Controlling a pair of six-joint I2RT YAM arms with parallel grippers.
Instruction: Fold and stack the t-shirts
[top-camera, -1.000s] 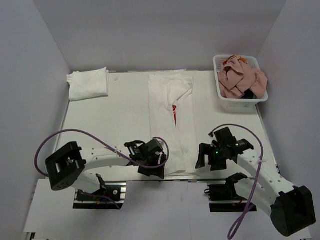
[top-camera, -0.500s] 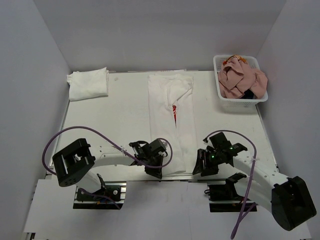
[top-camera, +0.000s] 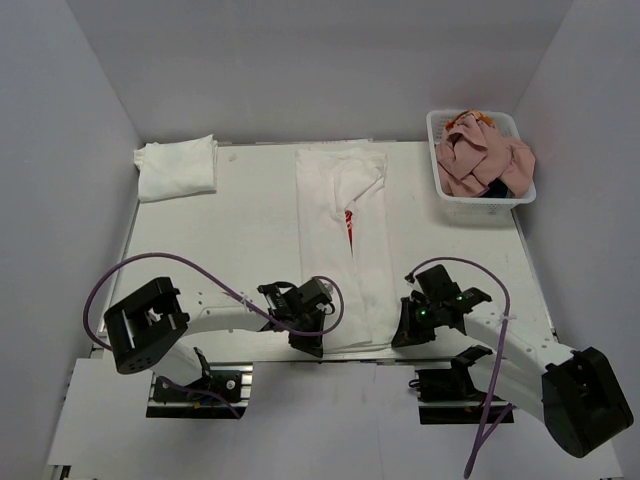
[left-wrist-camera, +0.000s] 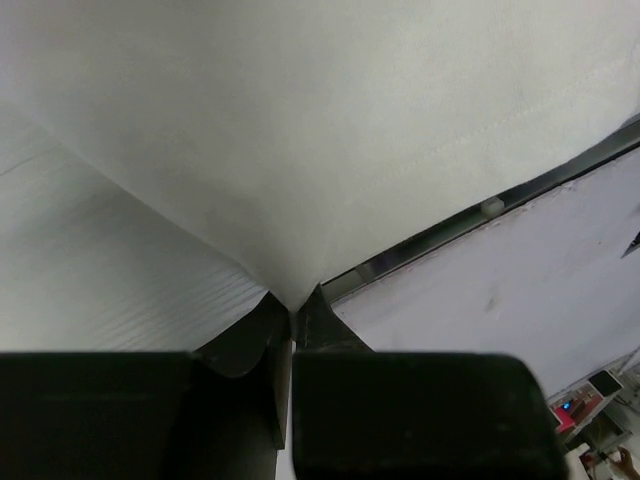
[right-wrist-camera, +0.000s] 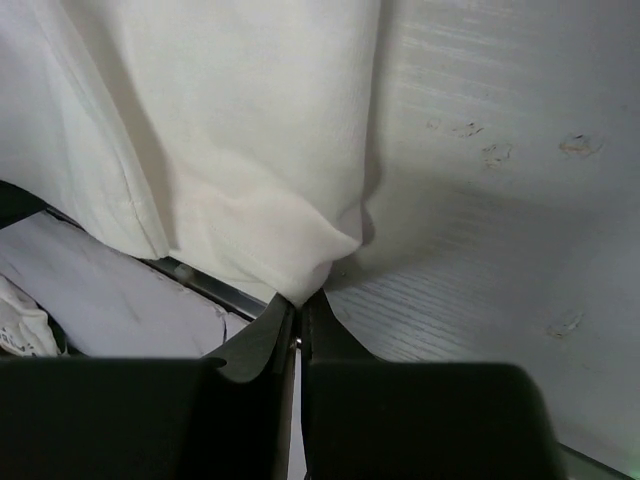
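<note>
Down at the near edge, we have the left gripper (left-wrist-camera: 293, 305) pinched tight on the near-left corner of the long white shirt (top-camera: 340, 250), jaws together with only cloth between them. The left wrist view gives us that plainly: hem stitching, and the corner drawn to a point at the fingertips. From above we get only the black gripper body sitting over that corner.

Over to the right gripper (right-wrist-camera: 298, 300), and it's the same story. It is clamped on the near-right corner, with cloth bunching into a small fold just above the tips. Its wrist view also picks up small marks on the table (top-camera: 240, 240) beside the shirt, which the overhead misses.

Moving up the table, only the overhead shows us the shirt's full run. It is a narrow strip lying down the middle, with a red print (top-camera: 349, 225) peeking from the fold. Farther back, a folded white shirt (top-camera: 177, 167) sits at the far-left corner. At far right is the basket (top-camera: 440, 190), with a pink shirt (top-camera: 480, 160) heaped in it and a bit of navy cloth (top-camera: 497, 187) at its near side.
</note>
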